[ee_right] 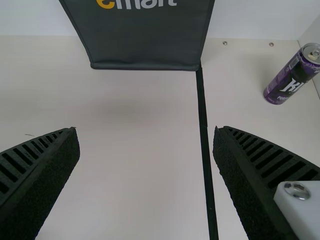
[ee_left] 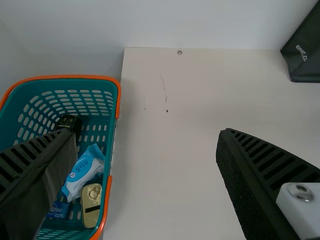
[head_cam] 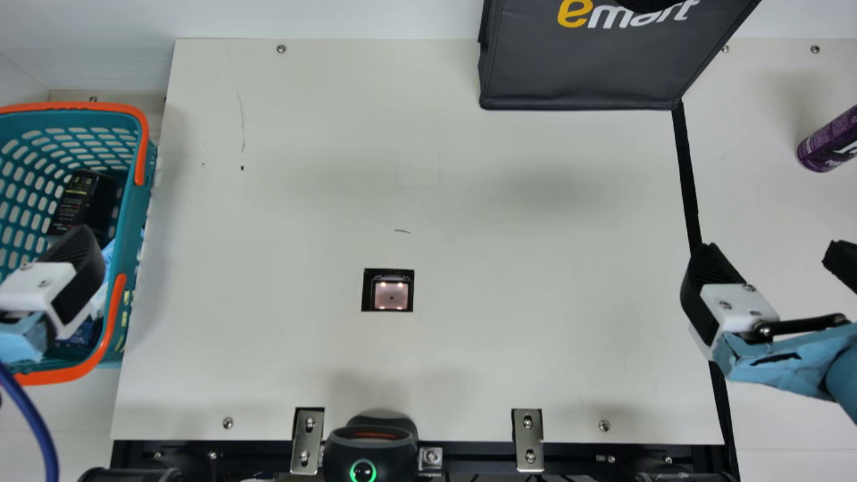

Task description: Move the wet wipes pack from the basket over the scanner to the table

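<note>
The left end effector (ee_left: 145, 132) is hanging above the basket (ee_left: 114, 135) side of the surface (head_cam: 535, 348), its two fingers spread wide with nothing between them; the right end effector (ee_right: 146, 129) is also holding its fingers spread and empty, well to the basket's right.

The wipes pack (ee_left: 86, 172) is lying inside the basket, beside its surface-side wall; it is sitting below the left end effector and off its midline, towards one finger, so the left arm is clearly being the nearer one; the pack's long axis is slanting from that wall down towards the basket's near end, so the coming grasp is probably calling for a turn across it before lowering.

A tin (ee_left: 91, 205) is lying just beside the pack and may be snagging a finger; a black box (ee_left: 69, 124) is resting farther up the basket; the scanner (head_cam: 391, 294) is showing its lit window to the basket's right.
</note>
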{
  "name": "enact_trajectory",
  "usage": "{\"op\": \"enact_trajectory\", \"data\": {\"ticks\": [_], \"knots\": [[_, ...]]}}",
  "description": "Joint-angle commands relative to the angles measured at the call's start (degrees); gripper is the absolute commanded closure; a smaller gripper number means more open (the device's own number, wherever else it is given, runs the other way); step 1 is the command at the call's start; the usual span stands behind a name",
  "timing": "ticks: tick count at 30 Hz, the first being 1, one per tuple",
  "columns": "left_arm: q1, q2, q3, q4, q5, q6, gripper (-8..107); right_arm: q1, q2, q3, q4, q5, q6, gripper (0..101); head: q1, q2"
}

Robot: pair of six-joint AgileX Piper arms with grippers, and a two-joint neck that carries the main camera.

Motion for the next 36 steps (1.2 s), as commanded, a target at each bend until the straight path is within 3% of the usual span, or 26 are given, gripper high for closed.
{"op": "enact_trajectory", "data": {"ticks": [1, 15, 27, 36], "knots": [[0.0, 0.0, 0.0, 0.0, 0.0, 0.0, 9, 0.0, 0.0, 0.0, 0.0, 0.0, 0.0, 6, -1.7, 1.4], [0.0, 0.0, 0.0, 0.0, 0.0, 0.0, 9, 0.0, 0.0, 0.0, 0.0, 0.0, 0.0, 6, -1.7, 20.1], [0.9, 1.0, 0.0, 0.7, -0.4, -0.9, 9, 0.0, 0.0, 0.0, 0.0, 0.0, 0.0, 6, -1.7, 20.1], [8.1, 7.8, -1.2, 0.8, -2.0, -3.9, 9, 0.0, 0.0, 0.0, 0.0, 0.0, 0.0, 6, -1.7, 20.1]]}}
